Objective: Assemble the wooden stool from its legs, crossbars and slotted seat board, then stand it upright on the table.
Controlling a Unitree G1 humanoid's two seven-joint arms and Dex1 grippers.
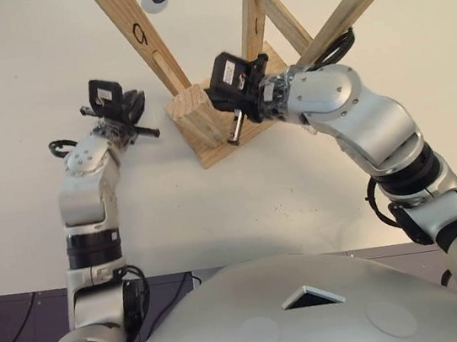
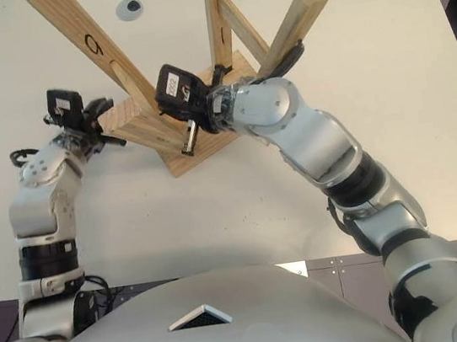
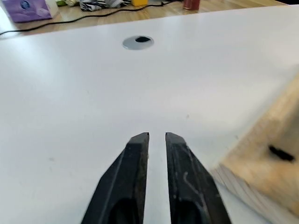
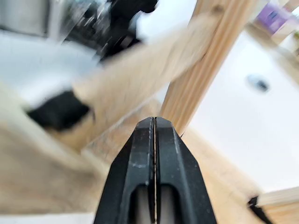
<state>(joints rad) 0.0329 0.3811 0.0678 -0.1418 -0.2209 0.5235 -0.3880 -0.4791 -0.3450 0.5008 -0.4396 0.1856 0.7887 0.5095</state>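
The stool is upside down near the middle of the white table (image 1: 10, 74). Its slotted seat board (image 1: 197, 128) lies flat on the surface, and the legs (image 1: 137, 35) and a crossbar (image 1: 286, 20) rise from it. The left gripper (image 3: 157, 136) hovers low just beside the board's left corner without touching it; its fingers are parted by a narrow gap and grasp nothing. The right gripper (image 4: 154, 119) hangs over the seat board in the space between the legs, its fingers clenched together on nothing, with a leg close ahead of the tips. A broad stretch of tabletop lies between the board and the table's near edge. More lies at the back toward a round cable port (image 1: 155, 1), and the table's right edge runs well beyond the outermost leg.
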